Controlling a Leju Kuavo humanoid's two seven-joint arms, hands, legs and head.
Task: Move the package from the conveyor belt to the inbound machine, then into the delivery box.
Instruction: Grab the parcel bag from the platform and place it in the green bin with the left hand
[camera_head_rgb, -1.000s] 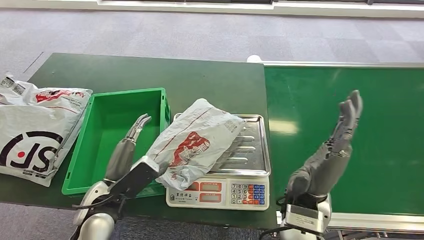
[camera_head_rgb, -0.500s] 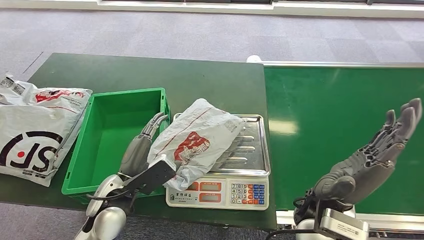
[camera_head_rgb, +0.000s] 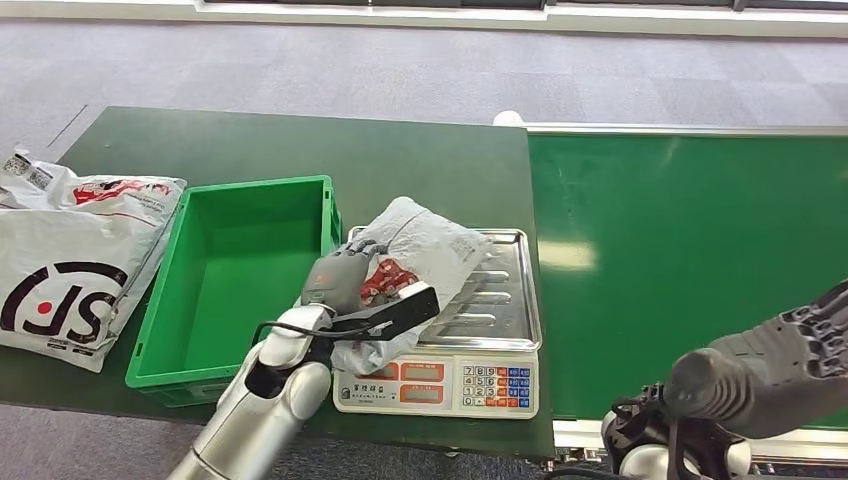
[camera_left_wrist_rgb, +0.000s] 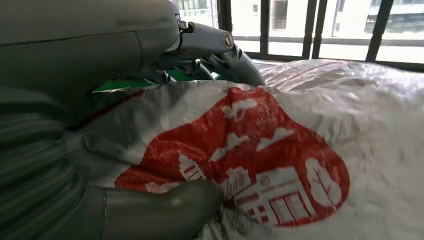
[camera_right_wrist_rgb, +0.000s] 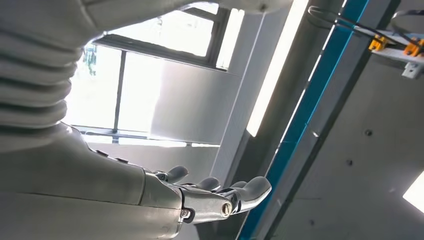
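The package (camera_head_rgb: 432, 243), a grey-white plastic bag with red print, lies on the silver tray of the weighing scale (camera_head_rgb: 505, 300), its near left end hanging over the tray's edge. My left hand (camera_head_rgb: 343, 277) holds that end: in the left wrist view the fingers (camera_left_wrist_rgb: 225, 47) curl over the top of the package (camera_left_wrist_rgb: 300, 150) and the thumb (camera_left_wrist_rgb: 165, 210) presses in from below. My right hand (camera_head_rgb: 790, 350) is low at the right edge, over the near side of the conveyor belt (camera_head_rgb: 680, 230). It holds nothing, and its fingers (camera_right_wrist_rgb: 245, 192) are stretched out.
An empty green crate (camera_head_rgb: 235, 285) stands directly left of the scale, on the dark green table (camera_head_rgb: 400, 160). Several large white courier bags (camera_head_rgb: 70, 270) lie at the table's left end. The scale's keypad (camera_head_rgb: 440, 385) faces me at the table's front edge.
My left hand has swung right from over the crate onto the package and closed on it. My right hand has moved from upright over the belt to the lower right corner.
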